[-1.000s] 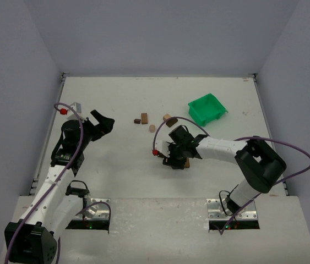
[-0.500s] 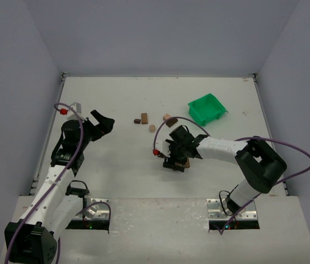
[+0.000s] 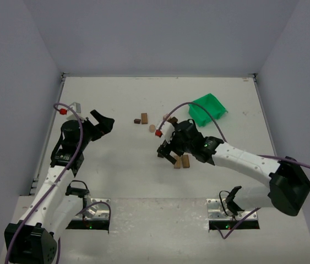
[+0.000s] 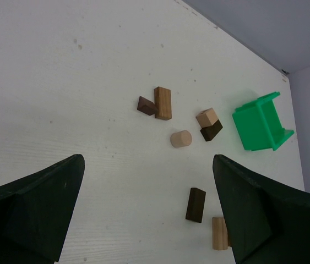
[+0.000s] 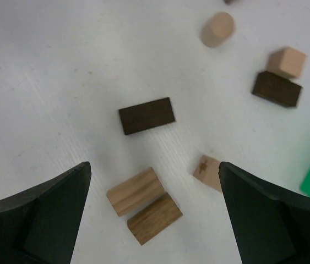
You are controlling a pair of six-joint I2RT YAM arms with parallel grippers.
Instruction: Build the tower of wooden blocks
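Observation:
No tower stands; the wood blocks lie loose on the table. In the right wrist view a light tan block (image 5: 135,191) and a brown block (image 5: 155,218) lie side by side, with a dark rectangular block (image 5: 146,115) and a tan piece (image 5: 208,172) close by. My right gripper (image 5: 153,165) is open and empty above them; in the top view it (image 3: 169,149) hovers just left of the pair (image 3: 181,161). My left gripper (image 3: 103,121) is open and empty, well to the left of the blocks; its wrist view (image 4: 146,159) shows table and a dark block between the fingers.
Farther back lie a short cylinder (image 3: 152,128), a brown rectangular block (image 3: 144,118) with a small dark piece (image 3: 137,121), and a tan cube (image 3: 167,117) beside a dark block (image 3: 173,121). A green bin (image 3: 207,108) stands at the back right.

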